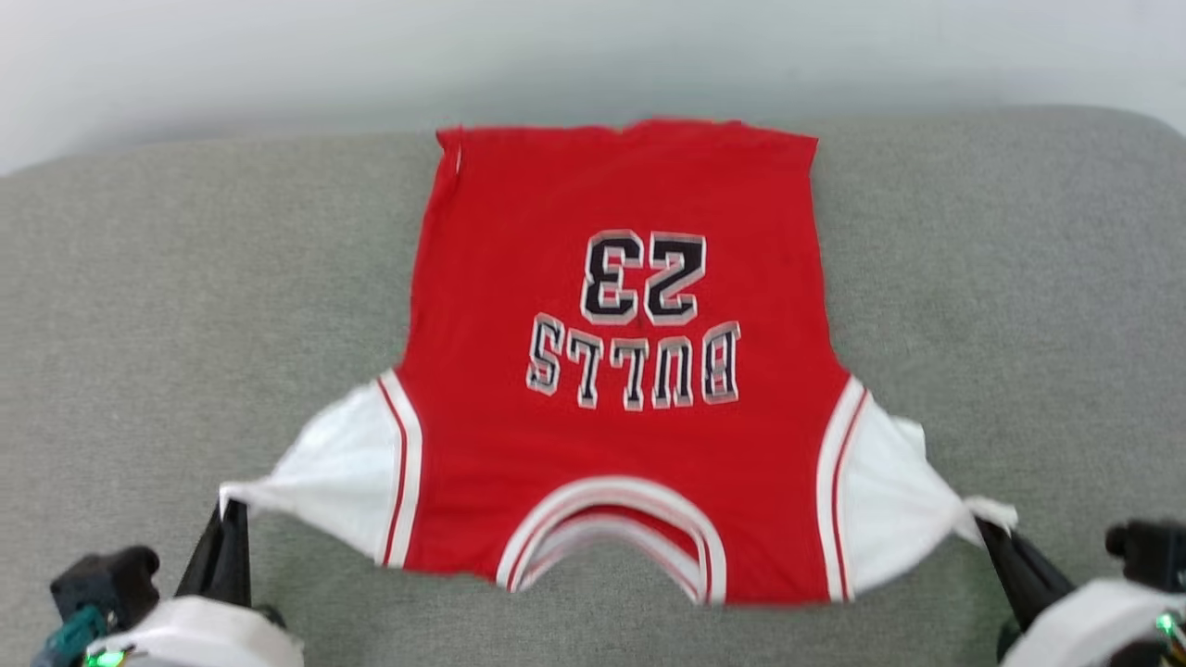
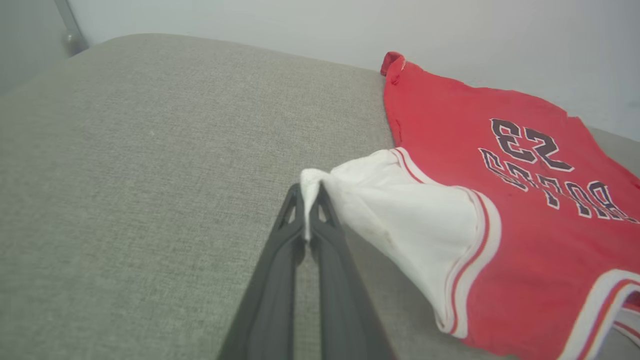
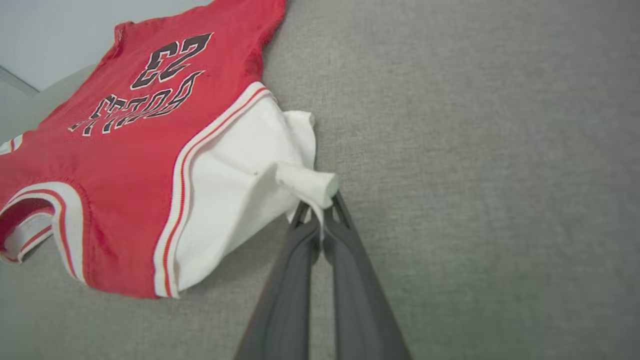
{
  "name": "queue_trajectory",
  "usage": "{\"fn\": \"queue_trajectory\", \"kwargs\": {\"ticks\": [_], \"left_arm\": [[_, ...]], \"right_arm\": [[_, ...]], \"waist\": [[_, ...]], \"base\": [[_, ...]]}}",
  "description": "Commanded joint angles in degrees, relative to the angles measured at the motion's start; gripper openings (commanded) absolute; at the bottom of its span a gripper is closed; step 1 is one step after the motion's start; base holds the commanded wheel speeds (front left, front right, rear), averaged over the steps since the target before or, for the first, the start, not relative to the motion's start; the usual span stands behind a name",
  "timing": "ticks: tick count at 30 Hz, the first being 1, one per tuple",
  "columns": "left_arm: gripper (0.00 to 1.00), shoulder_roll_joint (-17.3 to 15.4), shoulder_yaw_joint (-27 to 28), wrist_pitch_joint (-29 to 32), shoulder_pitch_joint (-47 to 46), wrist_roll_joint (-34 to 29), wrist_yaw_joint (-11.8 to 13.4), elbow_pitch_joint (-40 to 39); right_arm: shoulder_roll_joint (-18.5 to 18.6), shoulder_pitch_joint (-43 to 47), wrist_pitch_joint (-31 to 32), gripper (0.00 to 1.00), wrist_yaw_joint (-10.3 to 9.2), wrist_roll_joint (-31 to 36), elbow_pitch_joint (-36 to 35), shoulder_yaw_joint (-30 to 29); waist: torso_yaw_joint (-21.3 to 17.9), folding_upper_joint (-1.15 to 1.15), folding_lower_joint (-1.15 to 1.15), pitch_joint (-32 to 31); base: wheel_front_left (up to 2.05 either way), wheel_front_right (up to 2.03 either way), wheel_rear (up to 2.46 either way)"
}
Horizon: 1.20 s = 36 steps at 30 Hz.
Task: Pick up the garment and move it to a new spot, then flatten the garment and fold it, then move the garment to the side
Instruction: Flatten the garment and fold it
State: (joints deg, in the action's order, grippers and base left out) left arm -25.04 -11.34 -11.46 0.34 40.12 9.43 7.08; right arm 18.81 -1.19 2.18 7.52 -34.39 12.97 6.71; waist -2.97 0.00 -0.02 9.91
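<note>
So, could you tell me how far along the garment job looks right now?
The garment already lies spread flat, print up, on the grey fabric surface. In hand: the left gripper and right gripper are each shut on one of its white sleeve tips, drawn outward. Left: no fold is made yet, nor the move aside.
</note>
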Motion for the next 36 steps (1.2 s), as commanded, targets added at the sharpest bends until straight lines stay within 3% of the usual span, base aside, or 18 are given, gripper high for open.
{"fn": "queue_trajectory", "kwargs": {"ticks": [1, 10, 11, 12, 17, 22, 28, 36], "left_arm": [[0.0, -0.68, 0.27, 0.38, 1.7, 0.01, 0.81, -1.17], [0.0, -1.64, -2.14, 5.2, 10.54, -0.73, 4.13, -8.04], [0.0, -1.79, -2.53, 5.51, 10.67, -0.9, 4.18, -8.35], [0.0, -1.64, -2.79, 5.42, 10.7, -0.76, 3.84, -8.74], [0.0, 0.04, -5.01, 3.37, 8.16, -1.73, 1.91, -9.95], [0.0, 1.78, -6.78, 1.22, 4.64, -3.23, 0.62, -10.42], [0.0, 3.54, -9.1, -0.47, -0.76, -5.53, -0.9, -12.31], [0.0, 7.23, -12.54, -2.38, -7.18, -8.38, -3.37, -15.22]], "right_arm": [[-0.61, 2.25, 0.85, 0.0, -0.06, 0.67, -1.47, -1.3], [-4.69, 17.91, 12.54, 0.03, -0.06, 7.72, -10.77, -10.02], [-5.34, 18.83, 13.73, 0.33, -0.07, 8.09, -11.19, -10.81], [-5.78, 19.33, 14.57, 1.0, -0.06, 8.5, -11.85, -11.12], [-7.82, 14.55, 14.74, 1.0, -0.05, 8.77, -14.39, -14.64], [-8.29, 3.35, 13.69, 1.0, -0.05, 8.34, -10.18, -19.92], [-3.94, -14.09, 16.78, 1.0, -0.04, 7.72, 3.22, -23.72], [2.65, -34.3, 29.99, 1.0, -0.04, 11.37, 15.06, -26.07]], "waist": [[0.7, 0.0, 0.02, -1.4], [3.01, 0.0, 0.02, -4.46], [3.36, 0.0, 0.02, -4.65], [3.66, 0.0, 0.02, -4.7], [5.1, 0.0, 0.02, -4.14], [6.88, 0.0, 0.02, -2.65], [11.74, 0.0, 0.02, 1.65], [20.12, 0.0, 0.02, 10.61]], "base": [[0.0, 0.0, 0.0], [0.0, 0.0, 0.0], [0.0, 0.0, 0.0], [0.0, 0.0, 0.0], [0.0, 0.0, 0.0], [0.0, 0.0, 0.0], [0.0, 0.0, 0.0], [0.0, 0.0, 0.0]]}}
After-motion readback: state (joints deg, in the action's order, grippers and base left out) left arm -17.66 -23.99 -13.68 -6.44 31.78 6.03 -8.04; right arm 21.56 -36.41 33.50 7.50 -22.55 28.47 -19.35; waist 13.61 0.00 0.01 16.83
